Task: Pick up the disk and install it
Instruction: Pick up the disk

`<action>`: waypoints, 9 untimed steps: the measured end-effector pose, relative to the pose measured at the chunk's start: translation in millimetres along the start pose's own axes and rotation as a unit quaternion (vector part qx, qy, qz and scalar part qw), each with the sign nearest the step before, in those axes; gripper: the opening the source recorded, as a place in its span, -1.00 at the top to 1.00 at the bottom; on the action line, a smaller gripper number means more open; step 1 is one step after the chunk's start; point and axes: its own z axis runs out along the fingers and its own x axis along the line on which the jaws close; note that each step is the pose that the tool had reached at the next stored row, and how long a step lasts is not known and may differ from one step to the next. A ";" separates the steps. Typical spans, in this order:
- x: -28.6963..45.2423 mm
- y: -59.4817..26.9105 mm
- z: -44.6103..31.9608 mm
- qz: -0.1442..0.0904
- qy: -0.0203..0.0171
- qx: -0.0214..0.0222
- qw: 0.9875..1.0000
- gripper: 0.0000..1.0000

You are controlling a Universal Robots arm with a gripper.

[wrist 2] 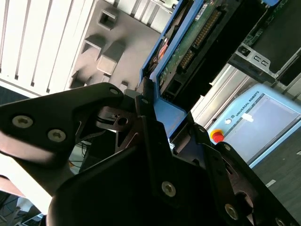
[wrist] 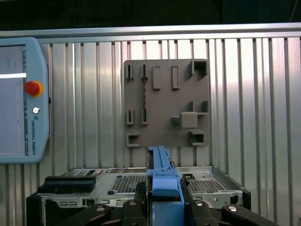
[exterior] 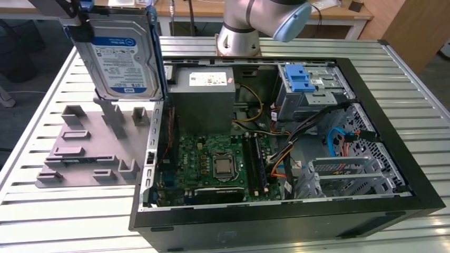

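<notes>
The disk (exterior: 123,58), a silver hard drive with a white and blue label and blue side rails, hangs upright in the air above the grey fixture plate (exterior: 84,153), at the exterior view's left. My gripper (exterior: 116,15) is shut on its upper end. In the second wrist view the gripper (wrist 2: 162,127) has its black fingers (wrist 2: 141,110) clamped on the disk's blue rail, and the disk's green circuit board (wrist 2: 193,42) faces the camera. In the first wrist view the blue rail of the disk (wrist: 162,174) stands up between the fingers of the gripper (wrist: 163,193).
An open computer case (exterior: 393,208) lies on the slatted metal table (exterior: 56,216), right of the plate. Inside it are a grey power supply box (exterior: 204,100), a motherboard (exterior: 218,163) and a silver cage with a blue latch (exterior: 309,84). A teach pendant (wrist: 21,99) lies on the table.
</notes>
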 end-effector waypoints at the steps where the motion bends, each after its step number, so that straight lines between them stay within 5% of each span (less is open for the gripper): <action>1: 0.1 -1.8 0.0 0.000 0.000 0.000 1.000 0.26; 9: 1.3 -16.9 -0.2 0.000 0.000 0.000 1.000 0.26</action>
